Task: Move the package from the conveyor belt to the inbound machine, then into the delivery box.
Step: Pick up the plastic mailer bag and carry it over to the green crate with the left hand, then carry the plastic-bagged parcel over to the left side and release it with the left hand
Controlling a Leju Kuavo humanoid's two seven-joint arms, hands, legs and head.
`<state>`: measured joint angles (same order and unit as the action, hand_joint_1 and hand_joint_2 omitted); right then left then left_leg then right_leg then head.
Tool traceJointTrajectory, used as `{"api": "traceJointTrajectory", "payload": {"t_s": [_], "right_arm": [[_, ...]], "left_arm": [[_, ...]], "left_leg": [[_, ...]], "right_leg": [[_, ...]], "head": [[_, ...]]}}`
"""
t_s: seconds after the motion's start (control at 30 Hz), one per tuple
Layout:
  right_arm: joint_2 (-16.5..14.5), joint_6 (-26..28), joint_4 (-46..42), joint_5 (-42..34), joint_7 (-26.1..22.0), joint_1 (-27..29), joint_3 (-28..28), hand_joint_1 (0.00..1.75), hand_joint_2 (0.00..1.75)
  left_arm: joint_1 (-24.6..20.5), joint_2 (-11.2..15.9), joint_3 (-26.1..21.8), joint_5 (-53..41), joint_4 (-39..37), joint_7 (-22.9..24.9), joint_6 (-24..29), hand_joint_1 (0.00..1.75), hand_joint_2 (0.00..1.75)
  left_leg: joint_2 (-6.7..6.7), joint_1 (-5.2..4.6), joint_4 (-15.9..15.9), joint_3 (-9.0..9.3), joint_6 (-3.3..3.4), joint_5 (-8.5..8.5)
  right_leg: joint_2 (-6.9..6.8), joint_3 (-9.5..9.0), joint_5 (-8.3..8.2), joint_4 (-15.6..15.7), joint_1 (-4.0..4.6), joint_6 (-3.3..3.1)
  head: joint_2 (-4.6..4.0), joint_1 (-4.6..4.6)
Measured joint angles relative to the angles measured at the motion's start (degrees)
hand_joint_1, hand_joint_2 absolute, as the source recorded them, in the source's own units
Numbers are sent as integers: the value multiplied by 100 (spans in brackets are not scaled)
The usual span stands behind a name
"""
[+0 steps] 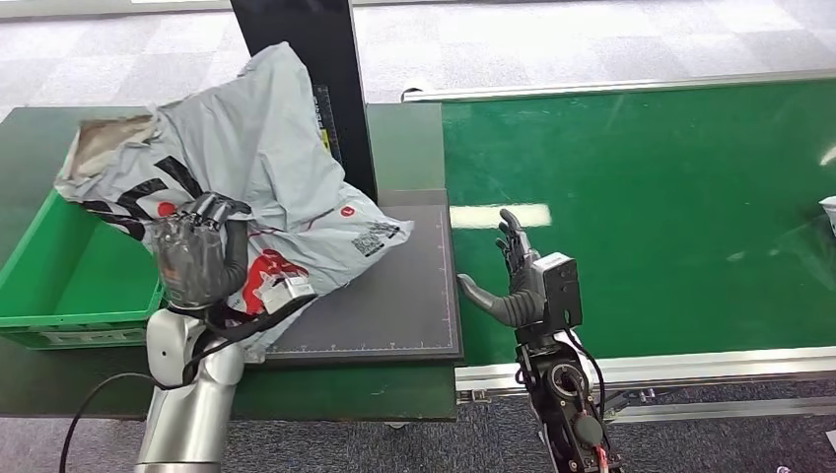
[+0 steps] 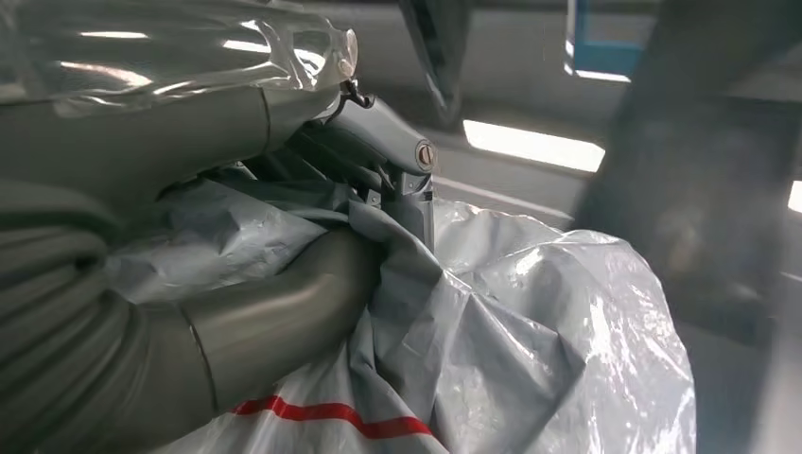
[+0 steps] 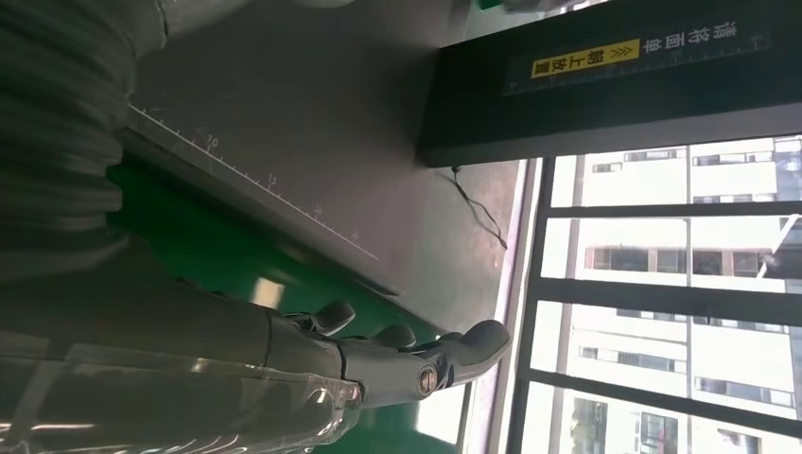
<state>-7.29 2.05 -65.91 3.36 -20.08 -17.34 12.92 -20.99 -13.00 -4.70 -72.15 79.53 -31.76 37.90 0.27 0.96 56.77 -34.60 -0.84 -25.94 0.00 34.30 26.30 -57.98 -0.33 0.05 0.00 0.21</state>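
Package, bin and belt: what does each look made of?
Package: thin grey plastic film, probably a poly mailer; it crumples and glints where the left hand grips it. Bin: rigid green plastic by its moulded rim, matte. Belt: smooth green rubber or PVC, likely, with a soft sheen from the lights.

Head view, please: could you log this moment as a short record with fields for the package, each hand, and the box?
package: grey bag, lifted, partly over the grey pad and the box
left hand: grips the bag
right hand: open, holds nothing, over the green belt beside the pad
box: green, at the table's left; nothing visible in the part that shows
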Motion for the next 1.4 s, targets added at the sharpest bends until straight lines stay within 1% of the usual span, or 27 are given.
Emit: {"api": "traceJointTrajectory", "payload": {"t_s": [0.07,0.13,0.2,0.27,0.37,0.43,0.47,0.53,0.7,0.77,0.83,0.93,1.0,1.07,1.13,1.2,1.23,1.3,1.4], "right_arm": [[22,1,8,-10,-8,22,-1,0,175],[43,1,27,-23,-11,28,-2,0,175],[54,-4,68,-42,-16,14,-1,0,175],[56,-11,125,-64,-19,-14,15,0,175],[56,-16,218,-92,-21,-68,73,0,175],[56,-14,270,-116,-21,-97,116,0,175],[56,-13,293,-129,-21,-107,136,0,175],[56,-9,332,-150,-21,-122,172,0,175],[59,42,398,-250,-20,-134,246,0,175],[69,120,405,-373,-14,-132,303,0,175],[82,181,411,-448,-10,-139,361,0,175],[88,207,418,-465,-10,-154,430,0,175],[90,205,425,-468,-9,-161,455,0,175],[90,197,439,-469,-6,-172,466,0,175],[88,187,456,-468,-3,-191,481,0,175],[85,167,466,-465,-3,-205,498,0,175],[84,151,467,-460,-3,-208,503,0,175],[86,103,467,-446,0,-209,504,0,175],[87,25,468,-420,10,-219,504,0,175]], "left_arm": [[-285,63,-435,-198,-6,110,0,175,175],[-625,192,-850,-539,-93,393,0,175,175],[-971,393,-1149,-1004,-286,949,0,175,175],[-1294,685,-1280,-1422,-578,1753,0,175,175],[-1707,1248,-1205,-1642,-1140,2966,0,175,175],[-1921,1601,-1048,-1649,-1464,3501,0,175,175],[-2012,1763,-964,-1650,-1606,3668,0,175,175],[-2158,2009,-833,-1650,-1835,3838,0,175,175],[-2336,2417,-614,-1636,-2175,4095,-4,175,175],[-2404,2578,-516,-1631,-2326,4280,-6,175,175],[-2541,2707,-282,-1646,-2636,4656,-4,175,175],[-2711,2875,284,-1651,-3154,5161,-2,175,175],[-2806,2931,629,-1653,-3458,5378,-3,175,175],[-2951,2962,1078,-1655,-3894,5670,-73,175,175],[-3113,2959,1683,-1656,-4498,5969,-390,175,175],[-3191,2917,2240,-1648,-5054,6200,-974,175,175],[-3194,2889,2438,-1634,-5256,6274,-1261,175,175],[-3188,2831,2680,-1587,-5561,6348,-1634,175,175],[-3185,2784,2846,-1574,-5847,6420,-1903,175,175]], "left_leg": [[2,1,0,1,-1,1],[1,2,0,2,-2,2],[1,3,0,2,-2,2],[3,3,-1,2,-3,2],[8,4,-1,3,-3,3],[8,5,-1,2,-3,3],[7,6,-1,1,-3,3],[6,6,-1,0,-3,2],[10,5,-1,-3,-3,1],[12,5,-1,-4,-4,2],[5,5,-1,-6,-4,3],[3,6,-1,-6,-5,3],[9,5,-1,-5,-5,3],[9,5,0,-4,-4,3],[4,3,0,-5,-4,3],[10,2,0,-4,-4,2],[15,1,0,-4,-4,1],[18,1,0,-4,-5,1],[7,1,0,-5,-5,1]], "right_leg": [[0,0,-1,-1,1,-1],[0,0,-1,-2,2,-1],[0,0,-1,-3,3,-1],[1,0,-1,-4,4,-1],[3,3,-1,-5,5,-2],[3,3,0,-5,6,-3],[3,3,0,-5,6,-3],[2,3,1,-5,6,-3],[5,7,0,-5,6,-4],[8,15,0,-4,5,-4],[3,15,0,-4,6,-5],[0,10,0,-6,6,-5],[4,12,0,-6,6,-5],[4,13,0,-5,5,-5],[1,11,0,-5,3,-5],[7,10,0,-5,2,-5],[11,11,-1,-5,1,-5],[17,14,-1,-5,2,-5],[13,13,0,-5,2,-5]], "head": [[0,0],[0,0],[-1,1],[-1,1],[0,1],[0,1],[-1,2],[0,2],[-1,4],[-1,2],[0,1],[-1,1],[-2,2],[-1,2],[0,2],[0,2],[-1,1],[-1,1],[0,1]]}}
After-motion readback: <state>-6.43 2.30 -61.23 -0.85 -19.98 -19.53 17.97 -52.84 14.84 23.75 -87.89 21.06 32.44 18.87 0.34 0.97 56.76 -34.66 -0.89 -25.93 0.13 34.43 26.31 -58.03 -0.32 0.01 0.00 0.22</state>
